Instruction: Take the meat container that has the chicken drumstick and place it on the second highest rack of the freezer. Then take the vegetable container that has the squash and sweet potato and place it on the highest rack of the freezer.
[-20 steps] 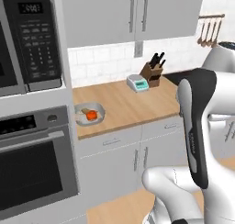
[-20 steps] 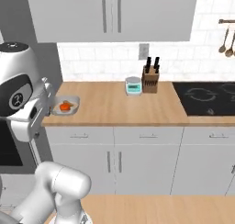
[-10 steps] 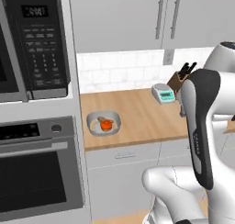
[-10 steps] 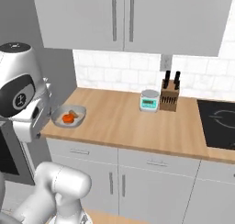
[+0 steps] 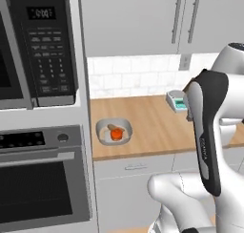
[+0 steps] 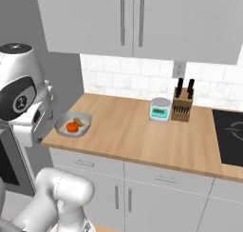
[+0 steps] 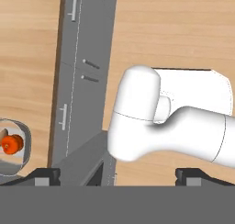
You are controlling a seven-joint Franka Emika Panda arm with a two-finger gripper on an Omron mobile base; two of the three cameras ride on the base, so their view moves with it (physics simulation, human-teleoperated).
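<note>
Squash (image 5: 116,134) in container (image 5: 113,131) on counter (image 5: 157,127)

2 base views face the wooden counter (image 5: 157,127) from the front; hand view looks straight down at its edge.

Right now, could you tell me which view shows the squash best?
The left base view: the squash sits unobstructed in its container on the counter, beside the sweet potato. The right base view shows it about as large and as near. The hand view catches it at the left edge, the container cut off.
</note>
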